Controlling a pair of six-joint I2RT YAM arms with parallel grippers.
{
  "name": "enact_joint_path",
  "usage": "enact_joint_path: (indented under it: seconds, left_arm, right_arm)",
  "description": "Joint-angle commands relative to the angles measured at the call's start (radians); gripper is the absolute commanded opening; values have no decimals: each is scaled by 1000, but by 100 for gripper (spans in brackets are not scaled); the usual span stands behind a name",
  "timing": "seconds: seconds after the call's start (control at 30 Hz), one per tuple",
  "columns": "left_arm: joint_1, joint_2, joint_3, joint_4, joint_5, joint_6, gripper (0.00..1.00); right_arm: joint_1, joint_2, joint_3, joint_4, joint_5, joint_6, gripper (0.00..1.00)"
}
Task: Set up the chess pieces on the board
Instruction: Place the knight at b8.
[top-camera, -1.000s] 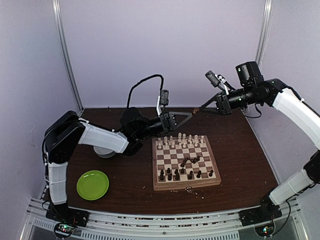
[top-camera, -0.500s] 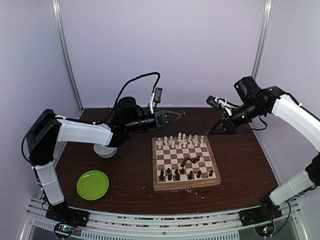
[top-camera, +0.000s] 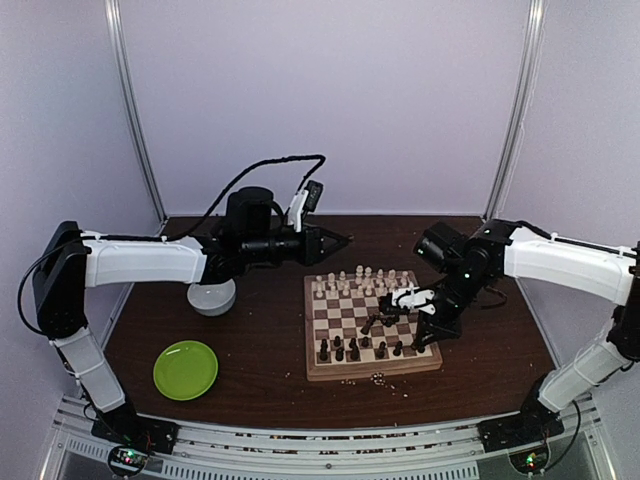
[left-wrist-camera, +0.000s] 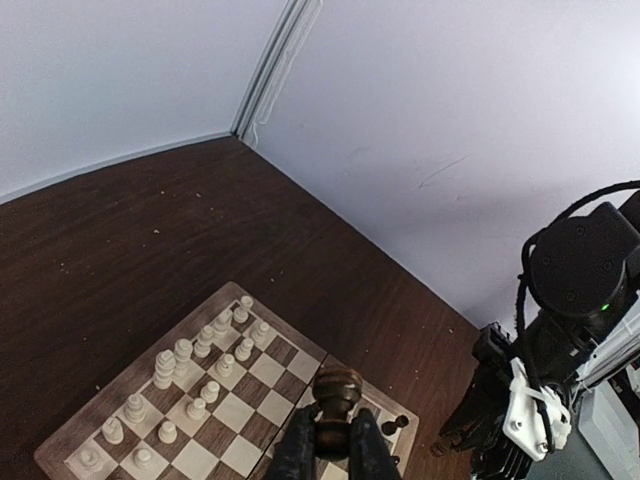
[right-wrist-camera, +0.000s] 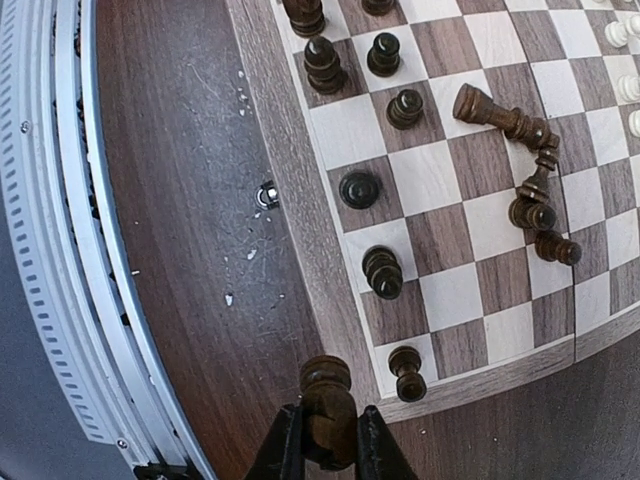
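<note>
Clamping a dark chess piece (left-wrist-camera: 337, 395), left tool (left-wrist-camera: 333, 445) is hovering beyond the board (top-camera: 350, 371). Right tool (right-wrist-camera: 327, 445) is gripping a second dark piece (right-wrist-camera: 326, 390) over the board's edge. Board is sitting on the surface (top-camera: 260, 340).

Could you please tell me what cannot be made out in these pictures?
Top external view: the left gripper is too far off to show the left-held dark piece; the right gripper covers the board's right-hand squares.
Left wrist view: the bottom edge cuts off the board's nearer part.
Right wrist view: the right edge cuts off the pale pieces; fingers hide the right-held dark piece's base.
</note>
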Motion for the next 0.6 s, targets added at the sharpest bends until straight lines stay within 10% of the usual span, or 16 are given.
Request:
enact_joint_path:
  seconds: [0.0, 0.57]
  left_arm:
    - [8, -32, 24, -24, -33, 25, 0]
    - [10, -37, 31, -58, -35, 32, 0]
  right_arm:
    - [27, 43, -9, 51, 82, -7, 4]
    - [41, 184, 6, 91, 134, -18, 5]
